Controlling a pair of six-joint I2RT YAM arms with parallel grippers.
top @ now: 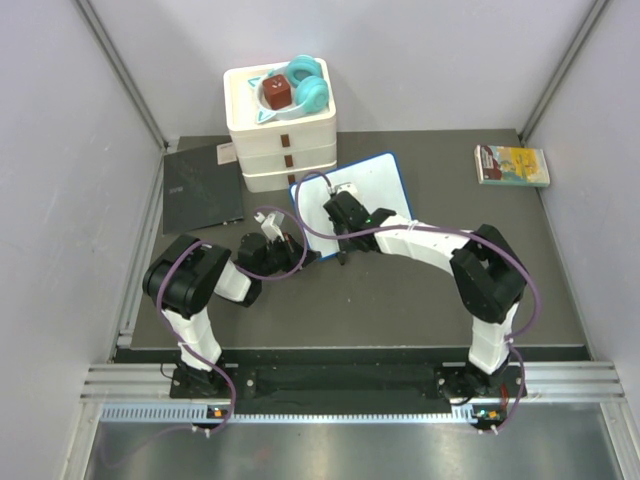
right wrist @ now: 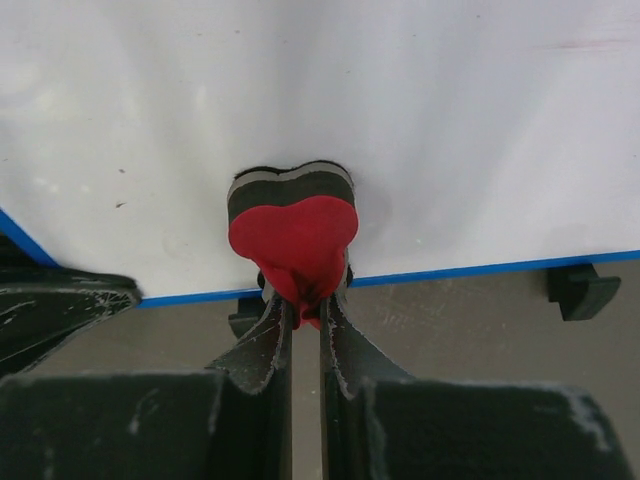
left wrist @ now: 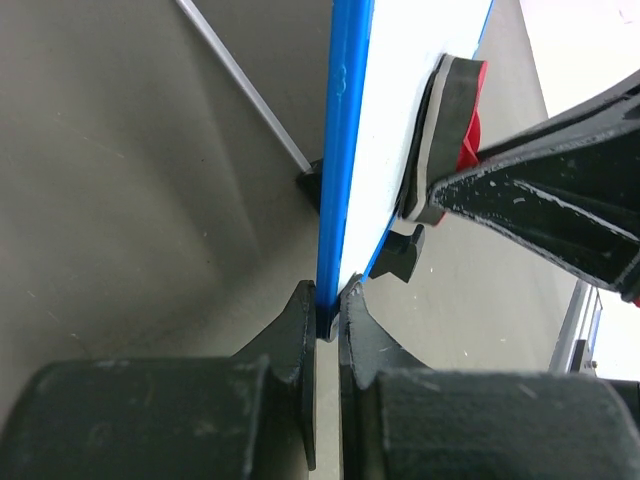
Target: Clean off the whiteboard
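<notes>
Holding the whiteboard by its thin blue frame with the left gripper, both fingers closed tight on the edge. Found on the dark table, just in front of the white drawer box, with a dark grey notebook at its left and a small book well apart at the right. Pressing a red heart-shaped eraser with the right gripper, 2 fingers clamped on its red part, the black felt side touching the white surface near the blue lower edge. Only a few tiny dark specks and 1 faint red trace visible on the white. On top of the box, teal headphones and a red cube.
</notes>
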